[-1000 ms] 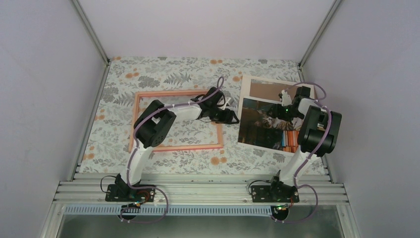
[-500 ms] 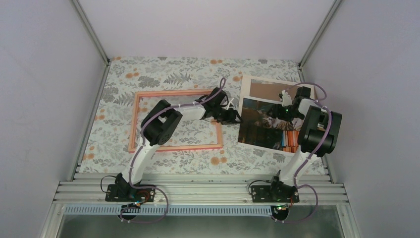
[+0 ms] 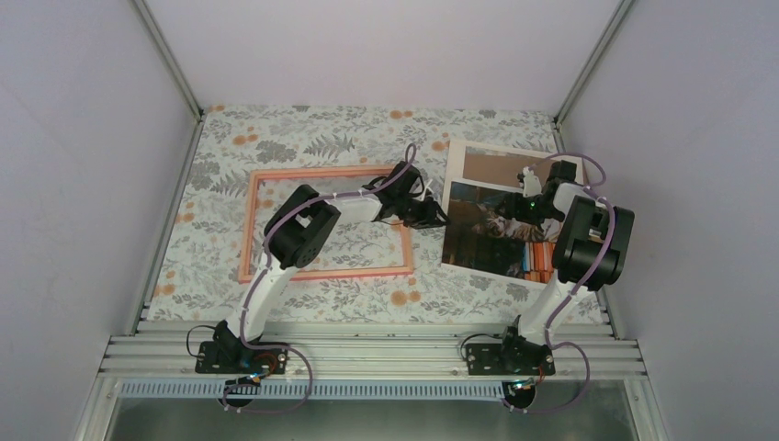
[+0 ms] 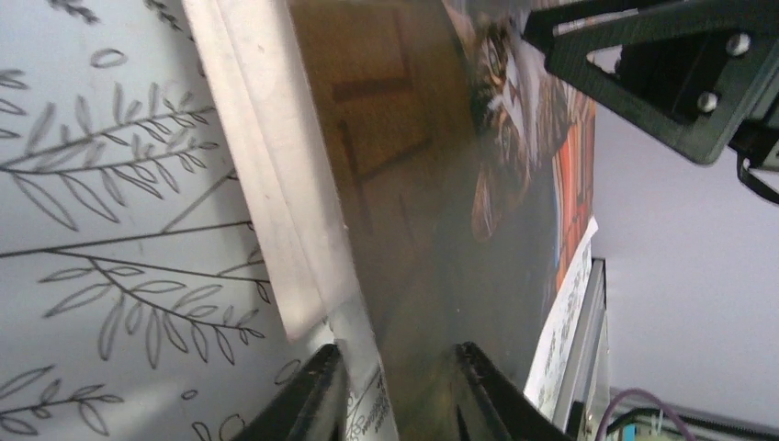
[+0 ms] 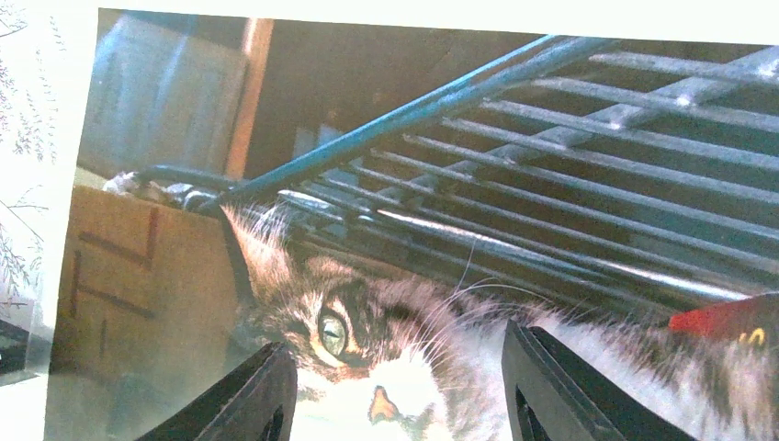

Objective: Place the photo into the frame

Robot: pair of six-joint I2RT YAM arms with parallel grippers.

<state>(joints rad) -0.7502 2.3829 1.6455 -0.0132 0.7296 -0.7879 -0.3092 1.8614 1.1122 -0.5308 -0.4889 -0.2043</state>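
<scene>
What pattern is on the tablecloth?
The tablecloth has grey leafy sprigs and small orange flowers on white, clearest in the top external view.

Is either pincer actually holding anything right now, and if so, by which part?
Nothing looks clamped. The left pincer stands open astride the left edge of the photo. The right pincer is open over the photo's middle.

The photo (image 4: 432, 184), cat print, white edge between parted fingers (image 4: 308, 404), floral cloth (image 4: 92, 184) beside.
</scene>
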